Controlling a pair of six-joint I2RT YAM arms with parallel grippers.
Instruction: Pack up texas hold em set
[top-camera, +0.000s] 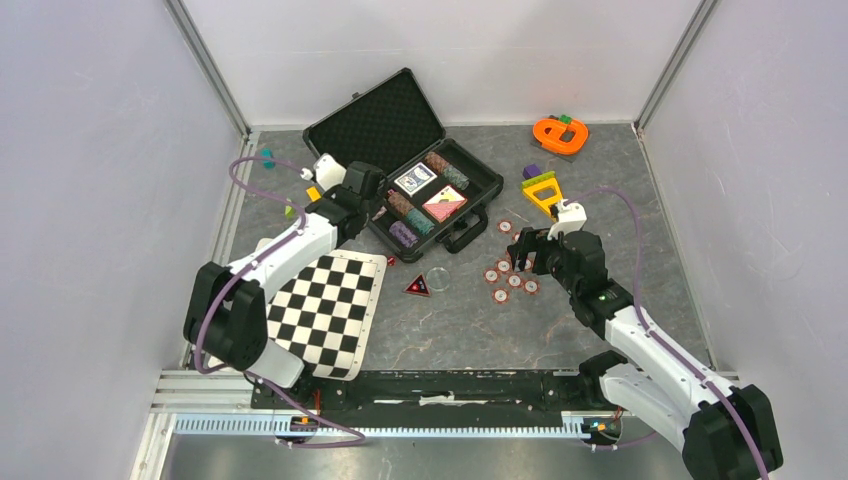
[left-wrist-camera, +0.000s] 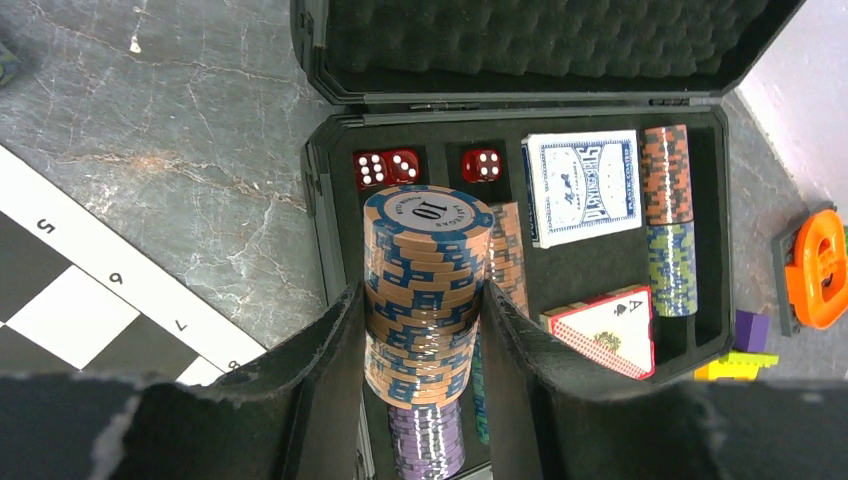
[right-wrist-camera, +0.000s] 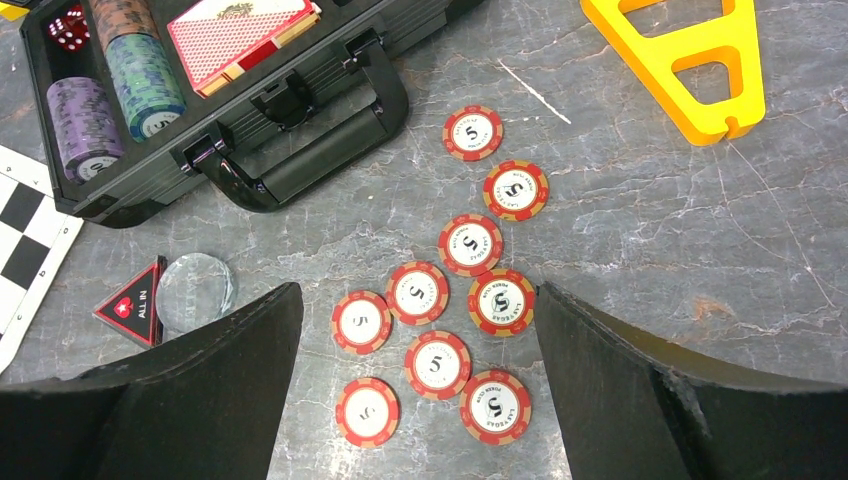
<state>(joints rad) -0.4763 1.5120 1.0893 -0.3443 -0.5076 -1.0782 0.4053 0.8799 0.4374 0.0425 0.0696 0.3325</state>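
The black briefcase (top-camera: 375, 120) lies open at the back centre, foam lid up. It holds chip stacks, dice (left-wrist-camera: 385, 167), a blue card deck (left-wrist-camera: 581, 188) and a red deck (left-wrist-camera: 610, 335). My left gripper (top-camera: 372, 203) is shut on a tan-and-blue chip stack (left-wrist-camera: 428, 290) and holds it over the case's left row, above a purple stack (left-wrist-camera: 428, 435). Several red-white chips (top-camera: 505, 280) lie loose on the table right of the case. My right gripper (top-camera: 522, 258) hangs open above them (right-wrist-camera: 435, 365), touching none.
A black-white checkered mat (top-camera: 325, 310) lies front left. A red "ALL IN" triangle (right-wrist-camera: 135, 305) and a clear disc (right-wrist-camera: 195, 292) lie next to the case handle (right-wrist-camera: 330, 150). A yellow toy (right-wrist-camera: 690, 60) and an orange toy (top-camera: 560, 135) sit back right. Small items lie back left.
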